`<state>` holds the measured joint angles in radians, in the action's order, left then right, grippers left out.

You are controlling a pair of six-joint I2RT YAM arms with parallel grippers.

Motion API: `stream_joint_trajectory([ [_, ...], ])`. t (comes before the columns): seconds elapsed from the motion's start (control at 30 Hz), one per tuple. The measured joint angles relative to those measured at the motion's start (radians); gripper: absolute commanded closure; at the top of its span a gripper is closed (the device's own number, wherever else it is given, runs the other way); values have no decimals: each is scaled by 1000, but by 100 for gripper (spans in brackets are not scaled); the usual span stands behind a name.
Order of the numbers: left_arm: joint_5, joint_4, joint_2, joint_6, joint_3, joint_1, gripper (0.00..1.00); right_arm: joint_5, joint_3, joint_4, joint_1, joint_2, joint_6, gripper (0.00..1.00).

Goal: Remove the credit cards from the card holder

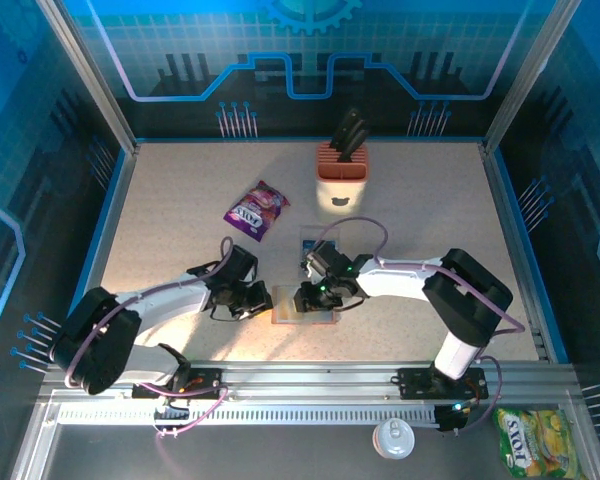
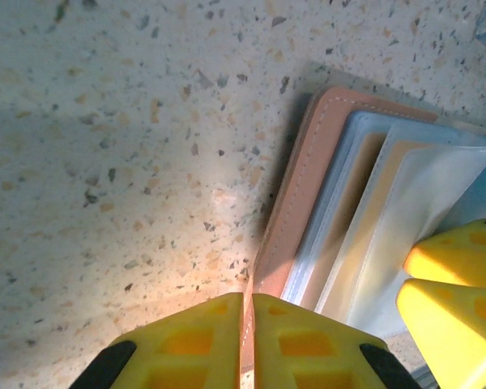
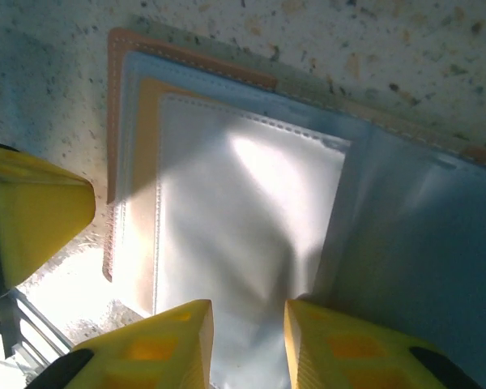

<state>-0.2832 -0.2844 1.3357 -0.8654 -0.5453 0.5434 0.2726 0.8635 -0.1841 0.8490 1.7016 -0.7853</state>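
Item 1, my left claw (image 2: 247, 301): pressed together at the brown left rim of the card holder (image 2: 296, 203), apparently moving in over it.
Item 2, card holder: lying open, near-centre; no credit cards visible in its clear pockets, tan-orange edge showing.
Item 3, my right claw (image 3: 248, 312): slightly spread, straddling the clear pocket leaf (image 3: 243, 203).

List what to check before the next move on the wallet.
1. The wallet lies open on the table: ok.
2. The left end effector is shut at the wallet's brown rim: ok.
3. The right end effector straddles the clear sleeve: ok.
4. The right end effector's grip is closed: no.
5. The two end effectors are apart from each other: ok.
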Motion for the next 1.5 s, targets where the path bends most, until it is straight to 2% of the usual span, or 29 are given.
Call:
stream_joint_trajectory([
  [0.4, -9, 36, -43, -49, -2, 23, 72, 63, -63, 114, -20, -5, 0, 72],
  [0.77, -14, 117, 38, -98, -35, 72, 65, 105, -112, 206, -32, -13, -9, 72],
  [0.93, -19, 148, 76, -109, -35, 77, 65, 113, -125, 230, -37, -14, -15, 72],
  [1.27, -35, 212, 107, -136, -35, 95, 79, 141, -153, 290, -45, -17, -31, 73],
  [1.5, -42, 217, 107, -151, -35, 96, 81, 148, -163, 312, -45, -19, -42, 71],
])
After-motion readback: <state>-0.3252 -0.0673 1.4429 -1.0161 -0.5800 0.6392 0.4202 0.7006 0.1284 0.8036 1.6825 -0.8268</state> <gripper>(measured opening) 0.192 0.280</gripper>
